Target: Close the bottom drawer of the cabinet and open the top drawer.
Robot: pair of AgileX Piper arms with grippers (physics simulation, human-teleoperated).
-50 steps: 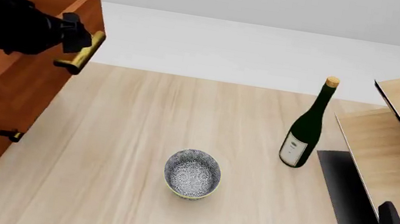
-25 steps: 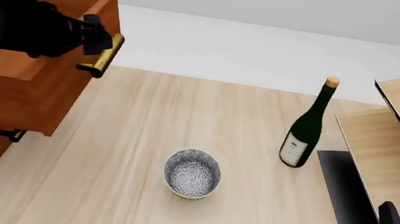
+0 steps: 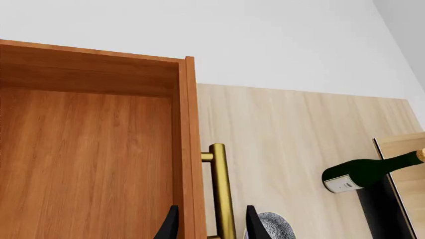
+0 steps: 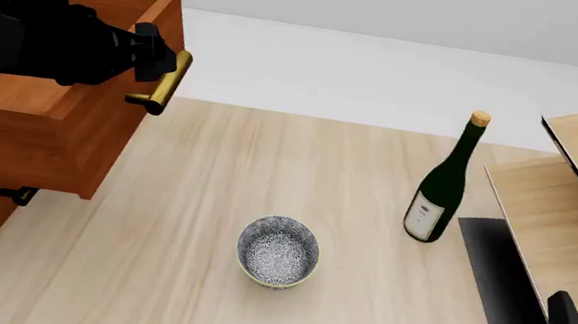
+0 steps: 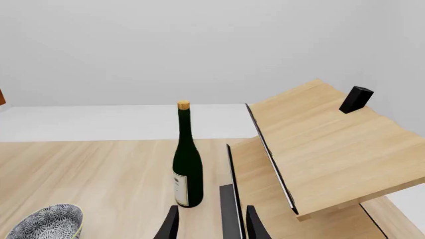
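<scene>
One grip point: brass bar handle fronting the reddish-brown wooden top drawer.
Handling: stiff, heavy, probably slick.
Left gripper: jaws open around that handle.
Right gripper: jaws spread, empty.

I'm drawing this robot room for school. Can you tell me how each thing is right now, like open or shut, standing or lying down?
top drawer: pulled out, open.
brass handle: between the left pincer's fingers.
left pincer: open around the handle.
right pincer: open, holding nothing.
bottle: standing upright, corked.
bowl: right way up, looks empty.
bottom drawer: looks shut.
</scene>
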